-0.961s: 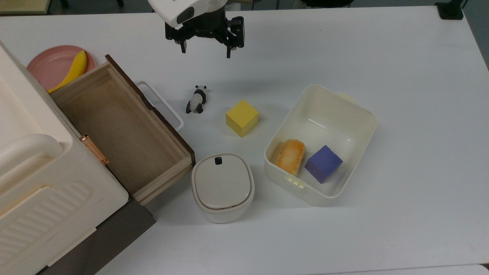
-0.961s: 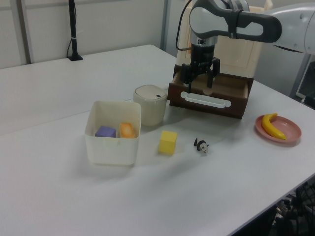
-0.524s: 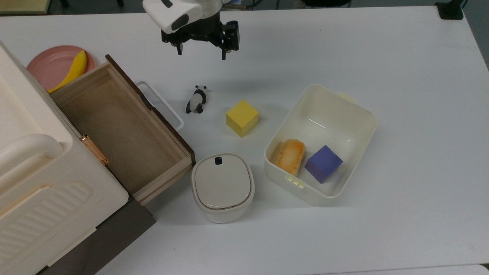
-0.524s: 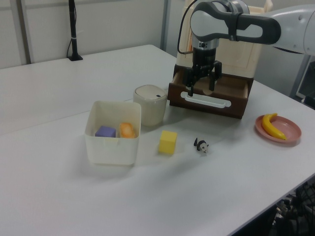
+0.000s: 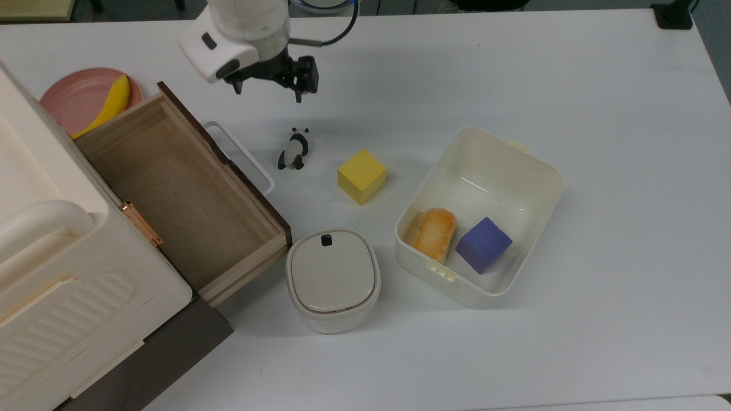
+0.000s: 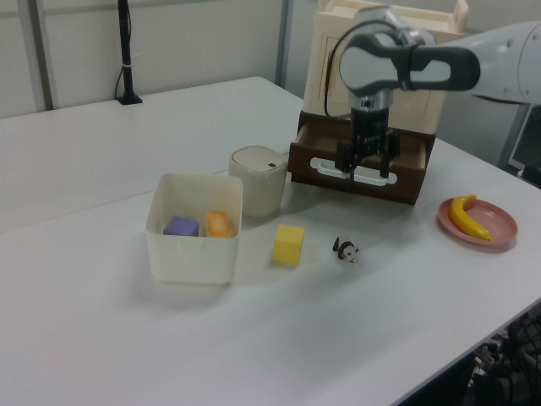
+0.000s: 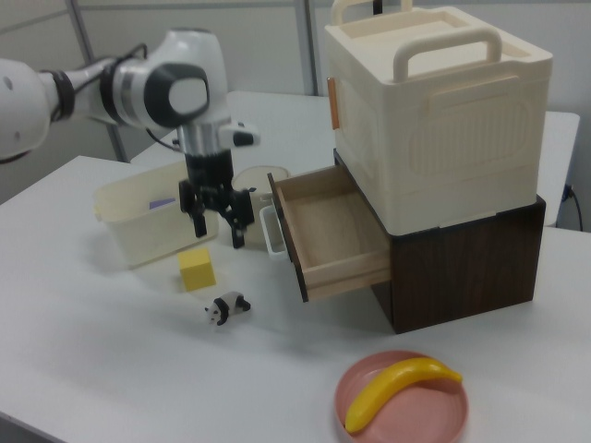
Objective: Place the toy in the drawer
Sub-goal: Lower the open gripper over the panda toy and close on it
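The toy [image 5: 294, 148], a tiny black-and-white panda, lies on the white table between the drawer's white handle [image 5: 240, 154] and a yellow cube [image 5: 361, 176]. It is also in the left view [image 6: 345, 250] and the right view [image 7: 226, 308]. The light-wood drawer [image 5: 177, 194] stands pulled out and empty, its dark front panel [image 6: 406, 188] facing the toy. My gripper [image 5: 267, 91] hangs open and empty above the table, just beyond the toy and slightly toward the top view's left. In the left view the gripper [image 6: 363, 169] sits in front of the drawer's panel; in the right view the gripper [image 7: 220, 235] is above the yellow cube [image 7: 196, 270].
A cream bin [image 5: 502, 148] at the top view's right holds a purple cube [image 5: 483, 244] and a bread piece [image 5: 435, 234]. A lidded cream pot [image 5: 333, 279] stands by the drawer's corner. A pink plate [image 5: 74, 97] with a banana [image 5: 108, 105] lies to the side of the drawer. A cream box [image 5: 45, 245] tops the cabinet.
My gripper has shifted toward the top view's left and sunk lower, ending nearer the drawer's handle and the toy. The toy and the other things have stayed put.
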